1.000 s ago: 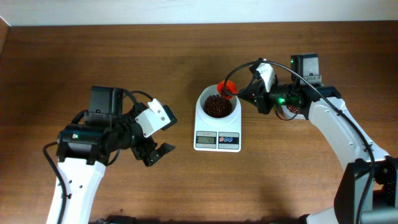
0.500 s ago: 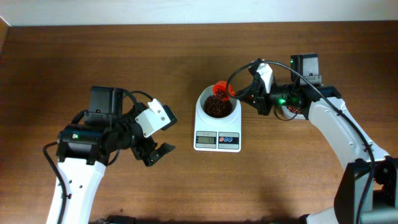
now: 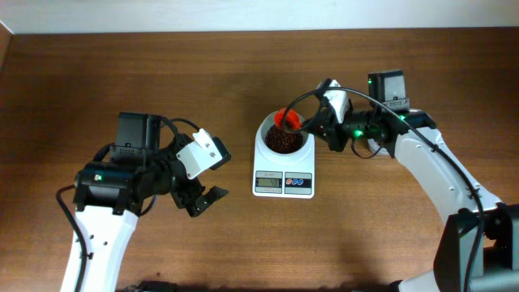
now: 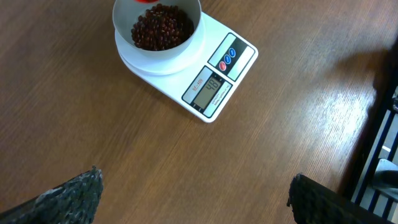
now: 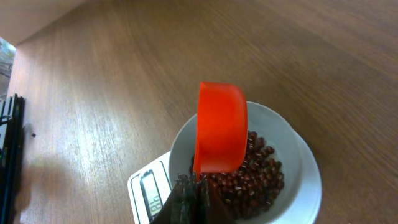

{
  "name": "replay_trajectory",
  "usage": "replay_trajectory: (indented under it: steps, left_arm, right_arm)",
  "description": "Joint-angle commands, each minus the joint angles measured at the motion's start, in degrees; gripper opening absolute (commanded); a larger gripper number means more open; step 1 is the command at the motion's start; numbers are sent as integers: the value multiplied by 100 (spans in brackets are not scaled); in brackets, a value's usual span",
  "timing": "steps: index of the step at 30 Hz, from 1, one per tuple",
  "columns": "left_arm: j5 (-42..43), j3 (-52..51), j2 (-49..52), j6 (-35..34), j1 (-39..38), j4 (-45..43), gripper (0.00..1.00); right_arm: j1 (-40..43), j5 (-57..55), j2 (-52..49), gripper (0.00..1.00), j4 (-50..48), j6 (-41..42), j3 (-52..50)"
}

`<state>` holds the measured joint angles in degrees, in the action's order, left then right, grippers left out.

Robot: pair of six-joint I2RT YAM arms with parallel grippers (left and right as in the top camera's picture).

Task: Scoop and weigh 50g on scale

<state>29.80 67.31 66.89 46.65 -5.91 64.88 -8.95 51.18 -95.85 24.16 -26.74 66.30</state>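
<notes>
Hovering scoop [image 5: 219, 127] over beans [image 5: 261, 171]; possibly empty

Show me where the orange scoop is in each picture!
Overhead: scoop mid-picture, over the upper rim of the bowl.
Left wrist: scoop, a sliver at the top edge.
Right wrist: scoop in the centre, tipped over the beans.
Shared landmark: the white bowl of beans on the scale.
</notes>
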Motion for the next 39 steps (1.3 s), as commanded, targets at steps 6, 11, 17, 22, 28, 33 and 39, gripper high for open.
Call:
replay_trajectory:
  steps: [6,11,17,22,28,33,39]
  left_arm:
    - [20,109,13,-31,31,-11,99]
    - [17,109,13,-31,31,-11,99]
    - [17,109,13,-31,31,-11,99]
    - [20,109,13,-31,31,-11,99]
    - [20,109,13,-31,31,-11,99]
    - [20,109,13,-31,31,-11,99]
    - [17,109,13,-31,31,-11,99]
  right_arm:
    - [-118,-48,-96,4,-2,42,-13]
    - [-116,-50,-96,4,-2,42,-13]
    - [-116,-260,-96,4,-4,42,-13]
    - [-118,-428,-96,4,0,44,-13]
    - [-116,-396,-96,4,0,46,-13]
    - [-116,-170,-96,4,-2,125,-13]
    - [-116,-168,-96,4,-24,378,-13]
